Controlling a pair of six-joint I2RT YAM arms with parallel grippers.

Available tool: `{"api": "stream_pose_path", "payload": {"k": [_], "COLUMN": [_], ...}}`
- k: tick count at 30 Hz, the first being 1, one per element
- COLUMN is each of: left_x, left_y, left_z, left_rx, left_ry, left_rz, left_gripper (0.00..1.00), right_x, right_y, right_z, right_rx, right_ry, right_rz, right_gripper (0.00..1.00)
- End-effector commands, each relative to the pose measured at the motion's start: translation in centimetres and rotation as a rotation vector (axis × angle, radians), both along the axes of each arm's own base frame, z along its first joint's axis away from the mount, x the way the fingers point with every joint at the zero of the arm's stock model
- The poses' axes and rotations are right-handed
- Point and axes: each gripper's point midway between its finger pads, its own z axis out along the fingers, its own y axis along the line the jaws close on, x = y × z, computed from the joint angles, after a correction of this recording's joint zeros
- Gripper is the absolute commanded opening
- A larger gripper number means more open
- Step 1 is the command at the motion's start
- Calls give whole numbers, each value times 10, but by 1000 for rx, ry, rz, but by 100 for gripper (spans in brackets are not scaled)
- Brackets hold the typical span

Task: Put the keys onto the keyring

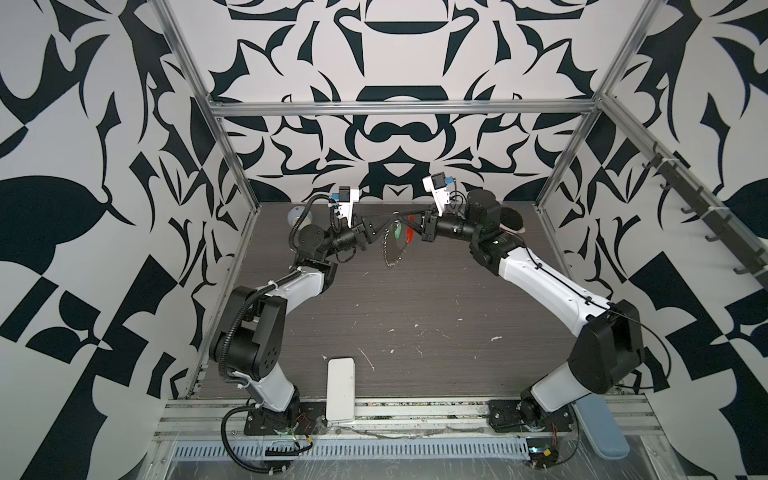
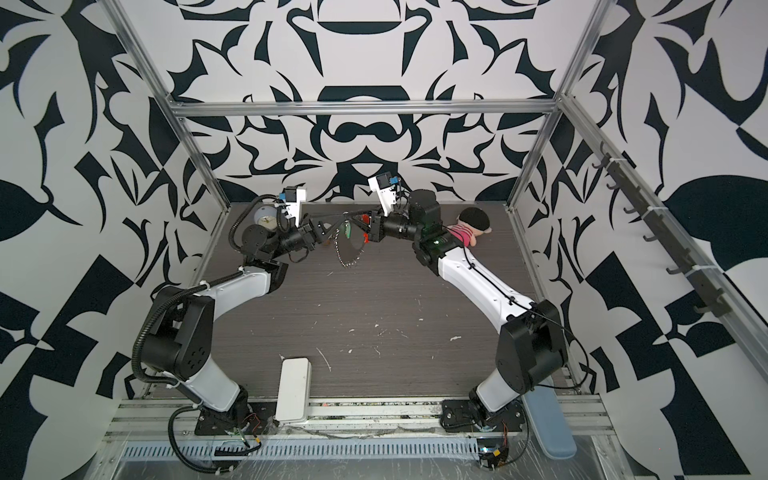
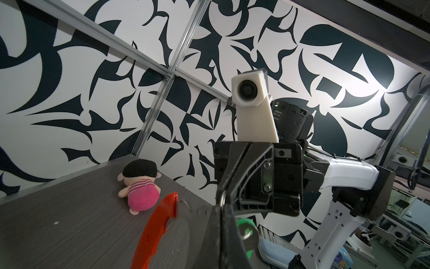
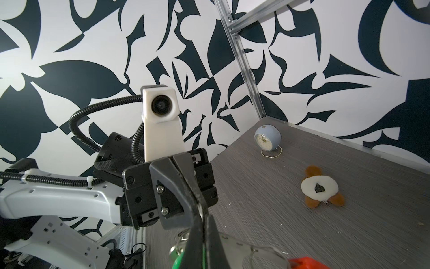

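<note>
Both grippers hang high over the back middle of the table, tips meeting. My left gripper (image 1: 392, 217) (image 2: 344, 215) (image 3: 220, 209) is shut on a small silver ring of the keyring. From there the silver chain (image 1: 390, 259) (image 2: 348, 259) hangs free, with its red-orange bar (image 1: 411, 235) (image 3: 156, 233) (image 4: 304, 264) beside the right gripper. My right gripper (image 1: 400, 215) (image 4: 204, 216) is shut at the same ring. The green-headed key (image 1: 397, 230) (image 2: 348, 230) (image 3: 244, 222) (image 4: 178, 262) dangles just under the tips on a small ring.
A doll with black hair and pink clothes (image 2: 471, 224) (image 3: 142, 186) lies back right. A round blue-grey clock (image 2: 264, 216) (image 4: 266, 138) stands back left, with a white-and-brown plush (image 4: 320, 188) near it. A white box (image 1: 340, 388) lies at the front edge.
</note>
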Motion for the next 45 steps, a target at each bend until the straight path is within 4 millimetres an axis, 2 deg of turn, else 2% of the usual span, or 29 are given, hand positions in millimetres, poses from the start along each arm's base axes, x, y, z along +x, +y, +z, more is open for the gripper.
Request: {"api": "stream_pose_path", "payload": {"k": [1,5,7,10,13,15,18,22,25,31,39,45], "left_x": [-6,-7,-8,-8,-11,-13,-16,-15,-13,-11,-14,-12], "left_y": [0,-3,-4,1,5,5,4,5,2,-7,-11,-12], "left_z": [18,1,-13,-43,-49,-51,-61,-75,-77,-66,-56,-58], "left_rx": [-1,92,186,404,501,537,609,683,678,618,580,579], "left_ry": [-85,-92,-105,-137,-192,-222,-244,-222,-208,-200,-200,-170], "left_rz": [-2,13,24,85,95,79,31,-30,-63,-121,-159,-178], "left_gripper": [0,13,21,27,29,29,26,25,26,27,27,24], "right_x": [-11,-10,-6,2,10,12,14,3,-6,-18,-22,-25], "right_y": [0,-4,-8,-15,-17,-17,-17,-12,-9,-9,-10,-6], "right_z": [40,36,26,3,-14,-19,-19,-19,-20,-28,-33,-32], "right_rx": [51,-14,-87,-229,-329,-366,-392,-379,-369,-386,-394,-376], "right_ry": [-98,-120,-147,-240,-336,-383,-404,-392,-374,-349,-342,-336], "right_rz": [18,-13,-45,-95,-104,-96,-86,-20,28,71,81,96], "right_gripper": [0,0,0,0,0,0,0,0,0,0,0,0]}}
